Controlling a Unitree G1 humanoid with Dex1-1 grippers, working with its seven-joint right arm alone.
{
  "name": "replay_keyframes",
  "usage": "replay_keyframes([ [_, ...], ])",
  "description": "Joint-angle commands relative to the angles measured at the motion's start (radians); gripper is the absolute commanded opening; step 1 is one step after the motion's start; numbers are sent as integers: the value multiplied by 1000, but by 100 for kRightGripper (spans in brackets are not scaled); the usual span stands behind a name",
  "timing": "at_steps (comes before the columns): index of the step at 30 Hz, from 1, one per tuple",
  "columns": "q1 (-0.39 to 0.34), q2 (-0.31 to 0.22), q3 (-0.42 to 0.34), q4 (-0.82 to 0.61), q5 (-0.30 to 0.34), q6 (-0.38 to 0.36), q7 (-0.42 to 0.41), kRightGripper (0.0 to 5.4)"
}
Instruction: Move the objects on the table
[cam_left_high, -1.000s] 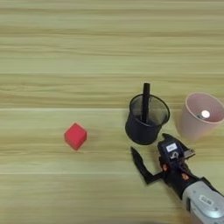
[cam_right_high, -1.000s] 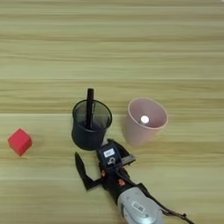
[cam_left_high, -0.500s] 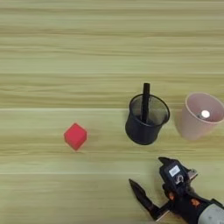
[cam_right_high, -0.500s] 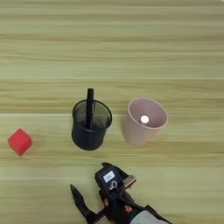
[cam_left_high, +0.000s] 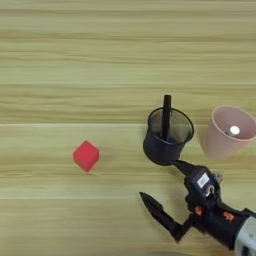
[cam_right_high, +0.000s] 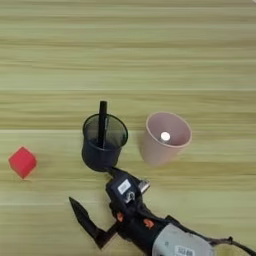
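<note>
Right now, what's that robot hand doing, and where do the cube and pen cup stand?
Right end effector open, empty, just short of pen cup. Red cube untouched, far left. Pink cup right of pen cup.

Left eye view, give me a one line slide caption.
Open right tool beside the black mesh pen cup, red cube to its left, pink cup to its right.

A two-fingered black gripper (cam_right_high: 92, 192) on a silver forearm reaches in from the lower right over a light wooden table (cam_right_high: 128, 55) with pale plank-like stripes. Its fingers are spread wide: one tip lies just below the base of a black mesh cylindrical pen cup (cam_right_high: 104, 142), the other points away to its left. A black pen (cam_right_high: 102, 125) stands in the cup. A pink plastic cup (cam_right_high: 165, 137) sits beyond the gripper to its right; a small red foam-like cube (cam_right_high: 22, 162) lies well apart to its left.
</note>
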Motion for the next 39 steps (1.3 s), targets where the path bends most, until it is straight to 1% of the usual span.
replay_keyframes([
  [1,-28,-14,-9,-71,46,1,0,537],
  [7,-15,-25,-15,-123,131,74,16,537],
  [11,-1,-31,-40,-147,199,126,16,537],
  [13,-2,-34,-54,-154,234,140,15,537],
  [16,-9,-42,-66,-158,306,150,14,537],
  [19,-32,-50,-76,-158,351,114,3,537],
  [22,-47,-64,-79,-158,354,82,-8,537],
  [26,-73,-86,-76,-158,386,41,-35,537],
  [30,-128,-105,-97,-158,392,11,-75,537],
  [32,-171,-109,-115,-158,372,19,-106,537],
  [35,-252,-97,-153,-149,333,52,-163,537],
  [36,-284,-92,-160,-138,320,66,-187,537],
  [38,-333,-74,-169,-113,321,101,-225,537],
  [39,-356,-72,-165,-102,307,114,-240,537],
])
